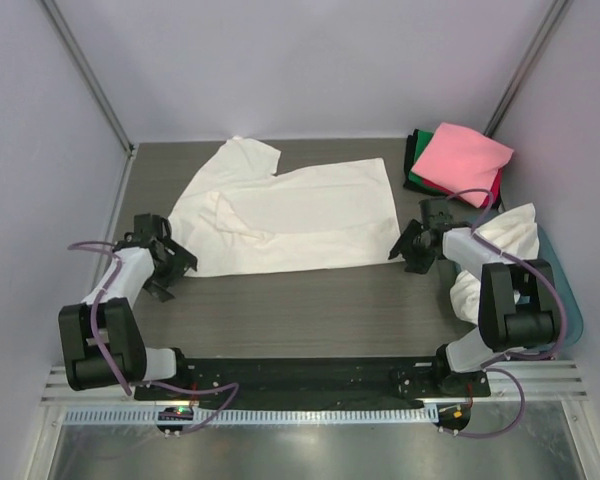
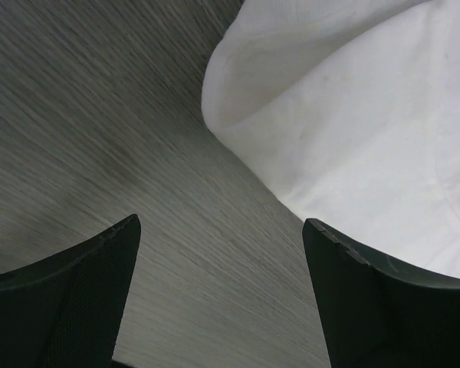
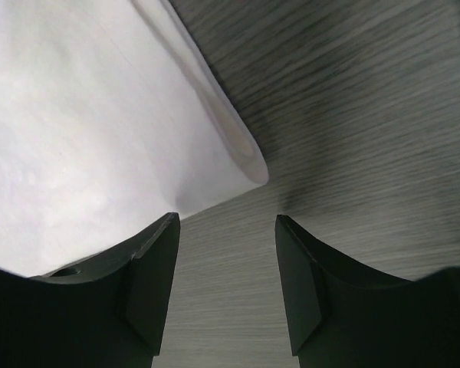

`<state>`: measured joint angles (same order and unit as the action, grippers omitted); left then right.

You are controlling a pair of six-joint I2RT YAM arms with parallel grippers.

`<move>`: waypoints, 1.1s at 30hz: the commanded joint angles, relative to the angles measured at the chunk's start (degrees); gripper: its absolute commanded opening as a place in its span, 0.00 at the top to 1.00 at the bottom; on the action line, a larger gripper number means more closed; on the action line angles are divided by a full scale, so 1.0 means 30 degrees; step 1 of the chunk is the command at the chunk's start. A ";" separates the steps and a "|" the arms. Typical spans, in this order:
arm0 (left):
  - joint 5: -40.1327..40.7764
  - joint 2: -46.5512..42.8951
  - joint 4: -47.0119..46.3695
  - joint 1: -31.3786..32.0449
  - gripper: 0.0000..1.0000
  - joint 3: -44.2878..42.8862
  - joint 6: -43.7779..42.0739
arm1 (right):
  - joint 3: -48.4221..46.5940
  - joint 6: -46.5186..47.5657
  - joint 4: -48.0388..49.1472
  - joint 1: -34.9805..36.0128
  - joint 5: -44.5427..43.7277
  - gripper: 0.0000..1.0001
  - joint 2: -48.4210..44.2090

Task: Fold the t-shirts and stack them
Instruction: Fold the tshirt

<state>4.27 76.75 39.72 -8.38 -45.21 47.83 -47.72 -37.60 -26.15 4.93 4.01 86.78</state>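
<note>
Top view. Cream-white t-shirt (image 1: 290, 215) lies flat mid-worktop (image 1: 310, 310). Its long axis runs left to right, roughly parallel to the near edge. One sleeve juts toward the far left corner, and a soft fold ridge sits left of its middle. Which end holds the collar cannot be told.

Left gripper (image 1: 172, 272) is low at the shirt's near left corner, just off the cloth. Right gripper (image 1: 405, 250) is at the shirt's right edge, near its near right corner.

In the far right corner is a folded stack with a pink t-shirt (image 1: 462, 160) on top. Green and black t-shirts (image 1: 416, 165) show at its left side and a red t-shirt (image 1: 495, 190) at its near side. A crumpled white t-shirt (image 1: 505, 240) sits heaped in the teal tub (image 1: 570, 300) at the right edge.

Left wrist view. The two fingers (image 2: 77, 299) stand wide apart, with only bare woodgrain between them and nothing gripped. A rounded edge of the cream-white t-shirt fills the upper right, clear of the left finger. Whether the cloth touches the right finger cannot be told.

Right wrist view. The fingers (image 3: 330, 299) are parted and empty, with bare worktop in the gap. A corner of the shirt, its hem doubled, points into the frame from the upper left. The cloth runs down to the left finger's tip.
</note>
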 commanded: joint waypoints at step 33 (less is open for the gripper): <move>-0.0487 -0.0703 0.1934 -0.1392 1.00 -0.4868 -0.0829 | -0.3200 0.0231 -0.1421 -0.0588 0.0978 0.99 -0.0883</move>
<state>1.17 75.88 41.43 -10.20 -68.60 46.19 -64.07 -37.08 -28.99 3.42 7.86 85.41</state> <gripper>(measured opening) 0.008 0.051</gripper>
